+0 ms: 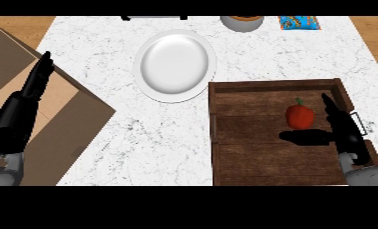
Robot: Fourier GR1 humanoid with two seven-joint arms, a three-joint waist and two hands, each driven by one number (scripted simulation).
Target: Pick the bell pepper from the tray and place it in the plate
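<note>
The right robot hand [345,135] is spread open over the tray [244,163], seemingly not touching the bell pepper [300,116] just left of its fingers [327,102].

1. Readable text, numbers, brand names, signs: none.
2. Only printed surface noted: blue packet [298,22] at the far edge of the bench [148,138], well beyond the right hand [343,128] and slightly to its left.
3. Packet face carries yellow-orange markings; cannot tell whether they are letters or plain pattern.
4. Only part of the packet's face shows.
</note>
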